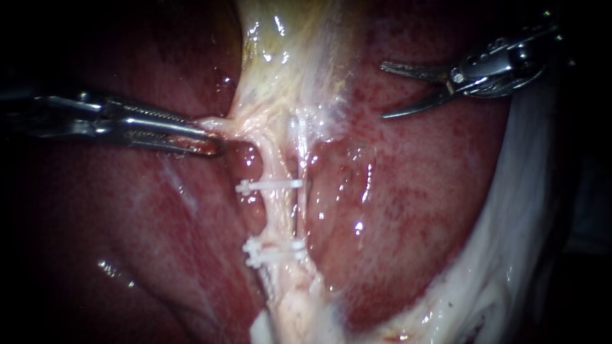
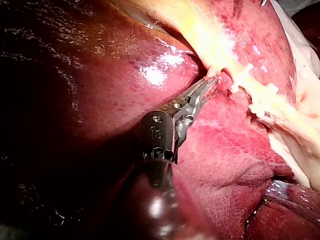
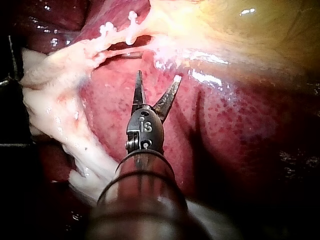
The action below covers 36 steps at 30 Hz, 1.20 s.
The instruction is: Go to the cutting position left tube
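Right instrument [image 1: 384, 89], upper right of the frame, holds its curved blades apart above the liver [image 1: 414, 191] — gripping nothing. Left instrument [image 1: 213, 141], from middle left, has its jaws clamped on a pale tissue fold [image 1: 224, 124]. The left tube [image 1: 275, 216] runs down the centre — well apart from the blades, crossed by an upper clip [image 1: 268, 186] and a lower clip [image 1: 274, 251].

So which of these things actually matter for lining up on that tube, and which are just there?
In the job: right instrument, blades open, short of the tube; clipped tube; its clips; left instrument, jaws shut on pale tissue beside the tube.
Just there: liver; gallbladder; white tissue at the edge.
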Motion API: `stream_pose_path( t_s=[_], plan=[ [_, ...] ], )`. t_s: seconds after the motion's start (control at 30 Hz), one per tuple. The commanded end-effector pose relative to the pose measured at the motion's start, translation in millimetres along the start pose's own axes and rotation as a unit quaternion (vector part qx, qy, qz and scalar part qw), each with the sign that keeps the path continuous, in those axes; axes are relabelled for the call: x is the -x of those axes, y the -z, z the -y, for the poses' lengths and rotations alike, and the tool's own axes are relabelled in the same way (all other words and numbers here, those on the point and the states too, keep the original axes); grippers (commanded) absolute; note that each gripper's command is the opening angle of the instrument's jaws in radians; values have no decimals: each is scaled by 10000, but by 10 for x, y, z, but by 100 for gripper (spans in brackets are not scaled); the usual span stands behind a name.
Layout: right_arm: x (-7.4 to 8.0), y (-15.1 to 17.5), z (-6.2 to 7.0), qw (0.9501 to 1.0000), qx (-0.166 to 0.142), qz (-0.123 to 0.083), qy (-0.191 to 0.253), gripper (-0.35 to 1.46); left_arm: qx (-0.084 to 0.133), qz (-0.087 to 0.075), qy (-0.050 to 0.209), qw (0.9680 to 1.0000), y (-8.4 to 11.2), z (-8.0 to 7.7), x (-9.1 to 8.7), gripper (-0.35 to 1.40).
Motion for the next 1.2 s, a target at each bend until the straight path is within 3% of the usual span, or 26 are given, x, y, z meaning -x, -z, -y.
stream_pose_path(
  t_s=[0.03, 0.13, 0.4, 0.53, 0.7, 1.03, 1.2],
  plan=[
    [0, 1, 0, 10000, -3, -1, 0, 143, 10, 2, 5, 10000, 3, -1, -2, -35],
    [-1, 1, 0, 10000, -3, -1, -1, 143, 32, 19, 30, 10000, 17, -4, -12, -35],
    [-1, 1, -1, 10000, -3, 0, -4, 143, -16, -245, 143, 9996, 68, -15, -35, -35],
    [-1, 1, -1, 10000, -45, -10, -5, 143, -58, -316, 67, 9995, 81, -19, -46, -35],
    [-3, -2, 7, 9995, -310, -89, 11, 143, -72, -322, 70, 9994, 82, -20, -46, -35],
    [-14, -40, 66, 9936, -1052, -161, -373, 143, -71, -321, 69, 9994, 83, -15, -45, -35],
    [-10, -70, 96, 9863, -1519, -122, -638, 143, -71, -321, 69, 9994, 83, -15, -45, -35]
  ],
)
